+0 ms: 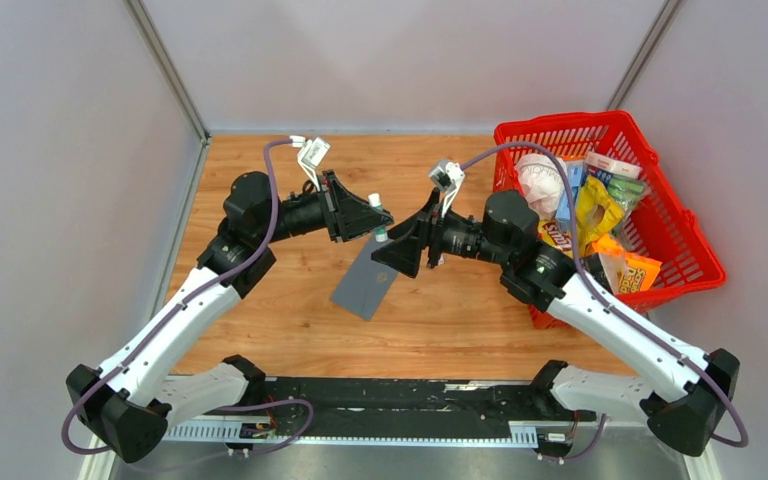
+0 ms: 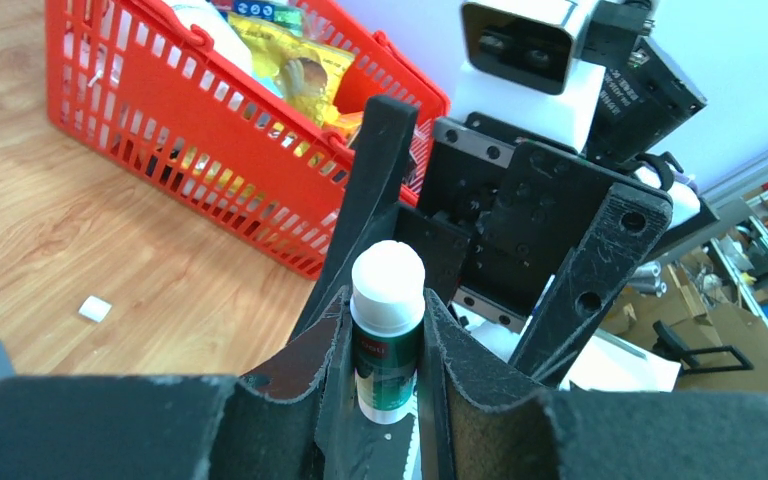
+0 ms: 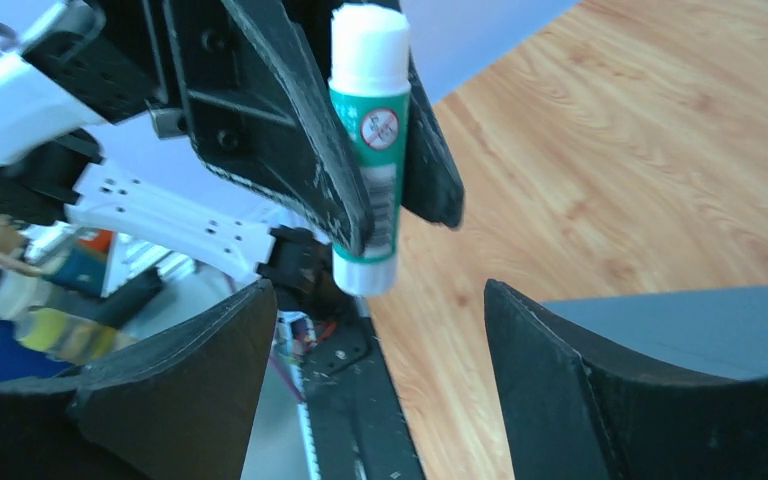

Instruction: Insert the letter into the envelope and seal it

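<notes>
- The envelope [image 1: 367,280], dark slate-grey, is lying flat on the wooden table [image 1: 460,320], angled between the two arms and just below where the grippers are meeting.
- In the right wrist view, one corner of the envelope is showing behind the right-hand finger.
- The left gripper [image 2: 385,305] is clamping a glue stick [image 2: 388,330] by its green body, with the white cap sticking out past the fingertips.
- The left gripper is holding the glue stick in the air above the envelope's upper end.
- The right gripper [image 3: 378,290] is facing the left one with its jaws standing wide apart and nothing between them.
- The lower end of the glue stick is hanging just above the gap between the right fingers.
- The letter is not making itself seen in any view; whether it is sitting inside the envelope cannot be told.
- A red basket [image 1: 705,265] is standing at the table's right side, filled with snack packets.
</notes>
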You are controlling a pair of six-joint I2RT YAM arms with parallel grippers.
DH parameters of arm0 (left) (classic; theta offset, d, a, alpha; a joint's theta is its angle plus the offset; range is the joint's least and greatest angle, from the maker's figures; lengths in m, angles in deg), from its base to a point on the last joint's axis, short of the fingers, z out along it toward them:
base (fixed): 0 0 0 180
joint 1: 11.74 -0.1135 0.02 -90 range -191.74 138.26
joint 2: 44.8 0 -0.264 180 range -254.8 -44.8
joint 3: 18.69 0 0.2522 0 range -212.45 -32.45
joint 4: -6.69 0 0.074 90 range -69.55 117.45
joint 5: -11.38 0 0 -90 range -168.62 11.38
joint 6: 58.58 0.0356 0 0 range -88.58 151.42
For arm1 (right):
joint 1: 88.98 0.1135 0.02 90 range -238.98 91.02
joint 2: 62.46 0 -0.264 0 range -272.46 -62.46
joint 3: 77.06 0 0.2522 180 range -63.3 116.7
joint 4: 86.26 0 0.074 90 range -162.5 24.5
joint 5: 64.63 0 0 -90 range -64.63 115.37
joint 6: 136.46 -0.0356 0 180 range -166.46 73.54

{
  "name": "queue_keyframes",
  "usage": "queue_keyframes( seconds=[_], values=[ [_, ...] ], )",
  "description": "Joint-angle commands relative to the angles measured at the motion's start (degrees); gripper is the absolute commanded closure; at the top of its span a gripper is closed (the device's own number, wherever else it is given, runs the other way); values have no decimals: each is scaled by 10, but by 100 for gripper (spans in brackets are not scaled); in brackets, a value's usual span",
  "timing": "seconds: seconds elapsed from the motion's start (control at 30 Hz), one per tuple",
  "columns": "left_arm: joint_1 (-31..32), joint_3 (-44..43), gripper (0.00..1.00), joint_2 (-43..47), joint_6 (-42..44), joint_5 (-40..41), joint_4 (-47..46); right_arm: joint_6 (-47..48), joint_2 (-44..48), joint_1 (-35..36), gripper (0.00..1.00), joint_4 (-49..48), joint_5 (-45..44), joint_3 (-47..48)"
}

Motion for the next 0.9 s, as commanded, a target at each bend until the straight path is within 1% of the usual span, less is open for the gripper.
queue_keyframes(
  seconds=[0.0, 0.07, 0.1, 0.13, 0.2, 0.27, 0.33, 0.43, 0.5, 0.57, 0.7, 0.8, 0.87],
  values=[
    [-2, 8, 100, 11, -8, -24, -57, -114, -18, 0, 22, -158, 55, -24],
    [-2, 10, 100, 10, -10, -23, -61, -141, -25, 1, 24, -205, 46, -38],
    [-2, 11, 100, 9, -13, -22, -66, -148, -27, 1, 27, -208, 35, -40],
    [-2, 13, 100, 9, -14, -22, -69, -151, -28, 2, 32, -206, 19, -39],
    [-2, 13, 100, 10, -16, -18, -69, -148, -24, 4, 46, -193, -13, -38],
    [-2, 14, 100, 9, -17, -14, -69, -128, -19, 13, 62, -153, -62, -26],
    [-1, 12, 100, 10, -15, -1, -61, -101, -18, 33, 76, -88, -150, 1],
    [-1, 5, 100, 9, -6, 26, -28, -70, -29, 67, 89, 5, -255, 54],
    [0, 1, 100, 8, -3, 50, -9, -42, -44, 104, 93, 55, -356, 89],
    [0, -5, 100, 6, 0, 75, 13, -11, -64, 152, 94, 101, -474, 127],
    [-1, -20, 100, 4, 2, 128, 63, 61, -130, 236, 96, 155, -663, 201],
    [-1, -34, 100, -9, -3, 161, 99, 134, -196, 284, 96, 164, -788, 248],
    [0, -42, 100, -15, -12, 173, 118, 202, -233, 309, 97, 146, -862, 271]
  ],
)
